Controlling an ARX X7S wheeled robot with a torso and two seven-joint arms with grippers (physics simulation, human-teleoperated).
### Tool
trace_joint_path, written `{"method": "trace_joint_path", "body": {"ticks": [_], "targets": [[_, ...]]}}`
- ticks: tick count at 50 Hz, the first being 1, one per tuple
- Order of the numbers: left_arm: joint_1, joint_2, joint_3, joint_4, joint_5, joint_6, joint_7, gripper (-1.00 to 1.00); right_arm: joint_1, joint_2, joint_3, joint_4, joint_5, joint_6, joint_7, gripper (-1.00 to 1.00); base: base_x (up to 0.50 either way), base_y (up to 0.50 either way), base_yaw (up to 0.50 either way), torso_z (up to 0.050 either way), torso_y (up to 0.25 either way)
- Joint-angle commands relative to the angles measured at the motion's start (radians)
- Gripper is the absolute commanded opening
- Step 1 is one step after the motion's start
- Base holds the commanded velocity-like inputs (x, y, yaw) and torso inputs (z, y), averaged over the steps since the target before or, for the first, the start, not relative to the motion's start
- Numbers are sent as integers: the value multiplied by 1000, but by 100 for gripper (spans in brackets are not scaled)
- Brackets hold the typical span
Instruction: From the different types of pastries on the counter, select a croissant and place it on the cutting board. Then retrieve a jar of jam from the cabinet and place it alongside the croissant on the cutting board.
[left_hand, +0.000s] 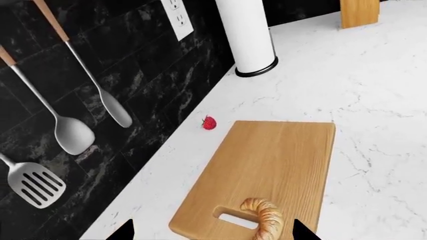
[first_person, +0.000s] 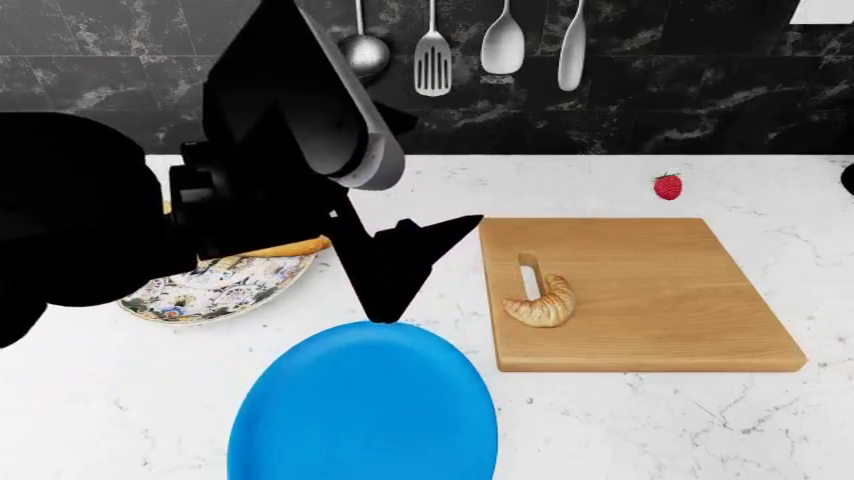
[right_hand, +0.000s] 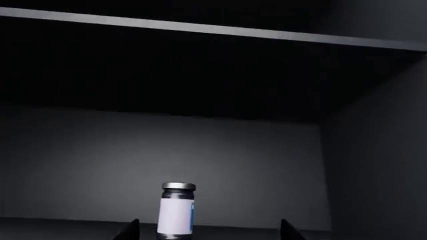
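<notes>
The croissant (first_person: 545, 303) lies on the cutting board (first_person: 654, 320), right beside its slot handle. In the left wrist view the croissant (left_hand: 264, 223) lies on the board (left_hand: 273, 160) between my fingertips. My left gripper (left_hand: 213, 235) is open and empty to the left of the board. In the right wrist view, the jar of jam (right_hand: 177, 209), with a grey lid and white label, stands upright on a dark cabinet shelf. My right gripper (right_hand: 208, 232) is open and empty, short of the jar. The right gripper is out of the head view.
A blue plate (first_person: 363, 410) lies at the counter's front, and a patterned plate (first_person: 200, 295) holding the long loaf (first_person: 287, 247) sits to the left. A strawberry (first_person: 667, 186) lies behind the board. Utensils (first_person: 503, 40) hang on the black wall. A paper towel roll (left_hand: 245, 35) stands beyond the board.
</notes>
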Motion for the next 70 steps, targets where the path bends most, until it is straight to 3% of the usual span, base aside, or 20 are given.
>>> {"method": "trace_joint_path", "body": {"ticks": [1,28,34,41,46,52,61,70], "targets": [[9,-2,5,-5,5,10,2,100,143,-60,-110,159,-170,-18,-154,100,0,0,0,0,0],[-11,4,15,-10,-2,7,1,100,529,-245,-367,808,-503,-93,-587,100,0,0,0,0,0],[-20,6,15,-14,-5,6,2,100,533,-380,-157,856,-917,70,-828,100,0,0,0,0,0],[-27,6,12,-16,-9,6,-5,100,533,-569,4,895,-1715,159,-1383,100,0,0,0,0,0],[-31,4,6,-16,-13,7,-16,100,533,-642,76,947,-1995,147,-1584,100,0,0,0,0,0],[-32,0,6,-17,-13,8,-17,100,533,-656,120,986,-2023,191,-1592,100,0,0,0,0,0],[-29,1,16,-19,-8,11,-14,100,533,-620,157,980,-1759,236,-1375,100,0,0,0,0,0],[-26,0,22,-17,-5,14,-13,100,533,-610,132,1007,-1695,239,-1325,100,0,0,0,0,0]]}}
